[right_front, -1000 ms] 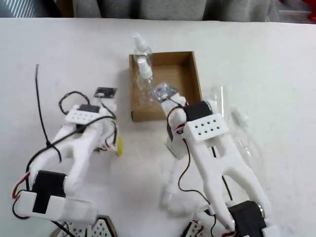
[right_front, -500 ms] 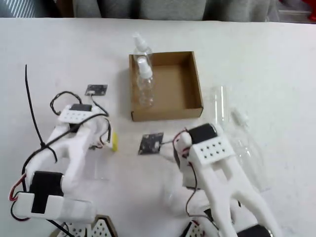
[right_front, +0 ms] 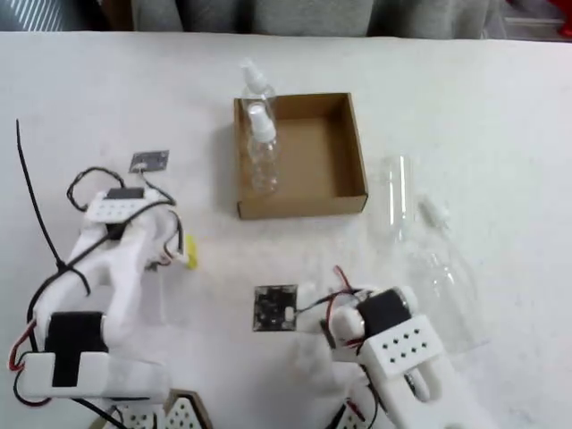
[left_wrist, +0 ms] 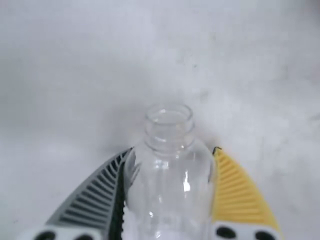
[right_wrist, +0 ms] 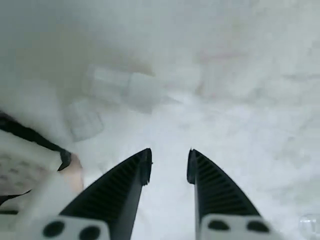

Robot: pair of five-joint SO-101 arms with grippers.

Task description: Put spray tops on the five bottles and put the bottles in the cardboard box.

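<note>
A clear bottle (left_wrist: 169,165) with an open neck and no top stands between the grey and yellow fingers of my left gripper (left_wrist: 172,152), which is shut on it. In the high view that gripper (right_front: 181,254) is left of the cardboard box (right_front: 344,152). One bottle with a spray top (right_front: 262,147) stands inside the box along its left wall. Another capped bottle (right_front: 255,82) stands in the box's far left corner. My right gripper (right_wrist: 167,165) hangs low over the table, slightly open and holding nothing. Blurred white spray tops (right_wrist: 125,87) lie just ahead of it.
Clear topless bottles (right_front: 399,192) (right_front: 442,277) and a loose spray top (right_front: 435,213) lie to the right of the box. A black cable (right_front: 36,210) rises from the left arm. The table's far right corner is bare white.
The right arm has pulled back from over the box to the near middle of the table. The left arm has drifted left with its bottle.
</note>
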